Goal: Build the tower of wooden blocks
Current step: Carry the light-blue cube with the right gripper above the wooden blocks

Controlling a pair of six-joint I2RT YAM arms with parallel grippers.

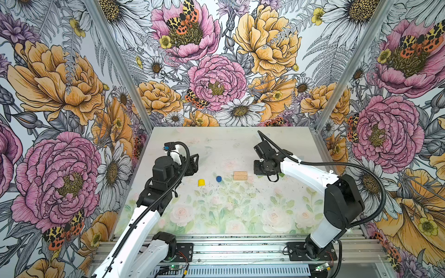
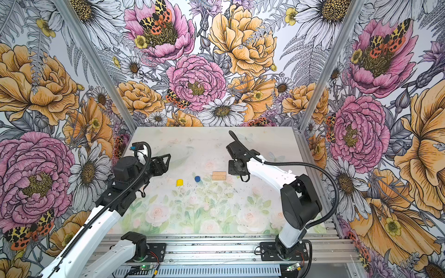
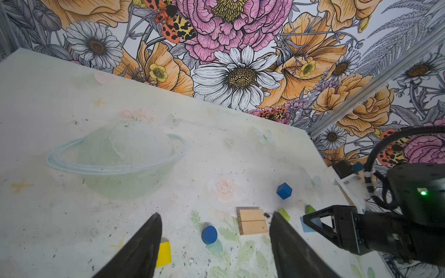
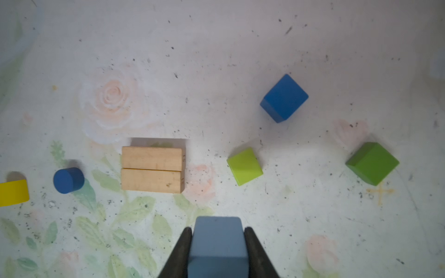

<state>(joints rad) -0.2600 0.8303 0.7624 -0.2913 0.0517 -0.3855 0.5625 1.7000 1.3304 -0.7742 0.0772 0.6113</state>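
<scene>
Two tan bars (image 4: 151, 169) lie side by side, touching, on the table; in both top views they show as one tan slab (image 1: 240, 175). To their left lie the blue cylinder (image 4: 68, 180) and the yellow half-round (image 4: 13, 192). On their other side sit a light green cube (image 4: 244, 166), a dark blue cube (image 4: 284, 97) and a dark green cube (image 4: 372, 163). My right gripper (image 4: 218, 230) is shut on a light blue cube (image 4: 218, 243), low beside the bars. My left gripper (image 3: 215, 215) hangs open and empty, with the cylinder (image 3: 209, 234) showing between its fingers.
Flowered walls close the table (image 1: 240, 216) in at the back and on both sides. A metal rail (image 1: 240, 252) with both arm bases runs along the front edge. In the top views the right arm (image 1: 301, 168) hides the cubes.
</scene>
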